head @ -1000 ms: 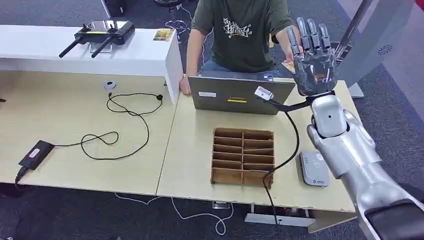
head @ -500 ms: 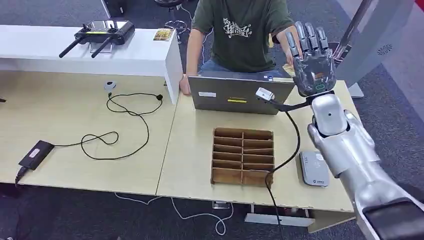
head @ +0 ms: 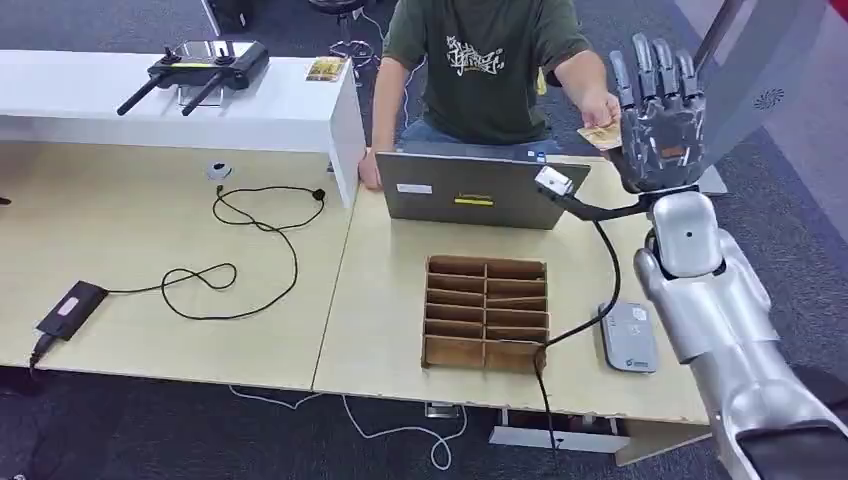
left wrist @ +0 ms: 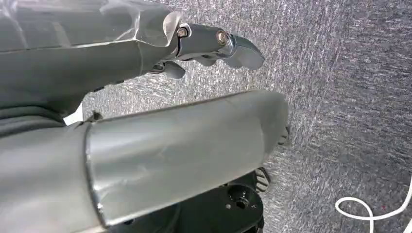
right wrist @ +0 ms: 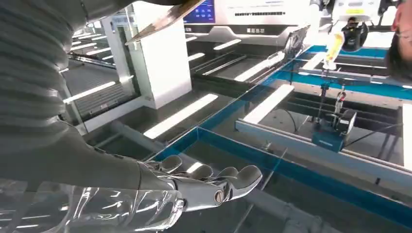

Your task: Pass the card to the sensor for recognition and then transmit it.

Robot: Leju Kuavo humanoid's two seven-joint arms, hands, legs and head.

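My right hand [head: 660, 120] is raised above the table's far right corner, fingers straight and spread, nothing in it. A person in a green shirt holds a tan card [head: 601, 137] in their hand [head: 598, 110], right beside my palm; whether card and palm touch I cannot tell. In the right wrist view the card's edge [right wrist: 163, 20] sits above my outstretched fingers [right wrist: 209, 187]. The grey card sensor [head: 628, 337] lies flat on the table near its front right edge. My left hand [left wrist: 145, 121] hangs over grey carpet, fingers apart and holding nothing.
A cardboard divider box [head: 487, 312] stands mid-table, with a laptop [head: 470, 188] behind it. A black cable [head: 585, 290] runs past the box to the table's front edge. On the left table lie a looped cable [head: 250, 240] and a black adapter [head: 70, 308].
My right hand has shifted to the right. The person's hand with the card, partly hidden behind my hand before, now shows more fully beside my palm.
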